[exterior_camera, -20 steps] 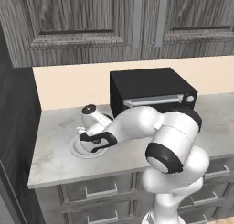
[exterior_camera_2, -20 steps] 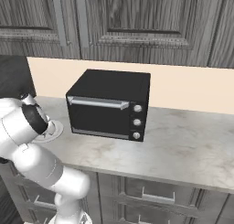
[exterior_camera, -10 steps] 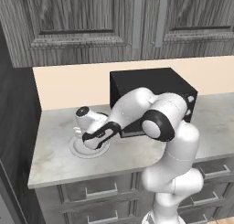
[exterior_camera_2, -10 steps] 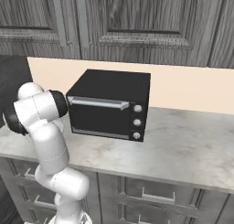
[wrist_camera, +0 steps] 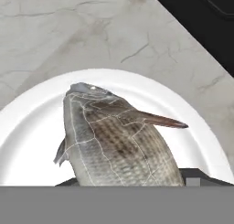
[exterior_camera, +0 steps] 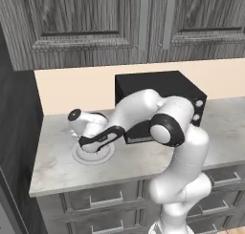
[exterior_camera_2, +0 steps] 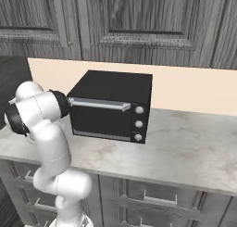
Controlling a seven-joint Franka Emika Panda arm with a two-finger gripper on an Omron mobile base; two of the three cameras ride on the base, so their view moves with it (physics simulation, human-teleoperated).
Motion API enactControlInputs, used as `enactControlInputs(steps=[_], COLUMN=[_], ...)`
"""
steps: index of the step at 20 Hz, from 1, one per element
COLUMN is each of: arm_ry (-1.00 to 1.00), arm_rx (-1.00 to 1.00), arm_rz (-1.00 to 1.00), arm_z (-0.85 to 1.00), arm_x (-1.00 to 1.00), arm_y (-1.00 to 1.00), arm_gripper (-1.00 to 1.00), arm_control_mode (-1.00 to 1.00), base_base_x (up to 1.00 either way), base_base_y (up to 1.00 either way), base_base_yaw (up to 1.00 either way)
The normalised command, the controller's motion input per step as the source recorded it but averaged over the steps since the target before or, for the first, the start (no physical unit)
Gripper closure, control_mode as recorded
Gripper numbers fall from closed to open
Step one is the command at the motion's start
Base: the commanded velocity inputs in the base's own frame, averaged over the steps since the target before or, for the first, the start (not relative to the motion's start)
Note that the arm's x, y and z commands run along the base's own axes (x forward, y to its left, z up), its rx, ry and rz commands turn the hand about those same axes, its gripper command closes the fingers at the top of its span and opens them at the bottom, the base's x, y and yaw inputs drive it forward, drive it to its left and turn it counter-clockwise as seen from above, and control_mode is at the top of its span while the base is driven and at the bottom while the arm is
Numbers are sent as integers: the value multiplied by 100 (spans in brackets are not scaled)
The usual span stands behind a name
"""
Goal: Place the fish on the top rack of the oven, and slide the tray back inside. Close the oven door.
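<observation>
The arm reaches out to the left end of the marble counter, with its hand lowered over a round white plate that sits near the counter's front left corner. In the left base view the hand hides most of the plate; only its rim shows beneath it.

In the hand view the fish lies on the plate, grey-brown and scaled, its head toward the plate's far rim and one fin sticking out to the side. The fish's body runs down to the bottom of that view, between the gripper tips. One dark fingertip shows just beside the fish's flank, and a sliver of another shows on the opposite side. The tips stand on either side of the fish, but whether they press on it or stand clear cannot be told.

A small black box oven stands on the counter toward the back wall, just beside the plate, with its door closed, a silver bar handle across the top of the door and three knobs down its right side. A corner of this black box shows in the hand view, near the plate's rim but apart from it.

Dark wood wall cabinets hang above the counter, and grey drawers with bar pulls run below its front edge. The rest of the counter extends to the right of the box oven.
</observation>
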Motion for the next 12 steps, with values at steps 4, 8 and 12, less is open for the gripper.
enactControlInputs(steps=[4, 8, 12], arm_ry=[-23, -24, -11], arm_rx=[14, 20, 18], arm_rz=[5, 2, 13], arm_z=[100, 100, 79], arm_x=[-68, -98, -85], arm_y=[-60, -83, -75], arm_gripper=[100, 100, 100], arm_control_mode=[-100, -100, -100], base_base_x=[0, 0, 0], base_base_y=[0, 0, 0], base_base_yaw=[0, 0, 0])
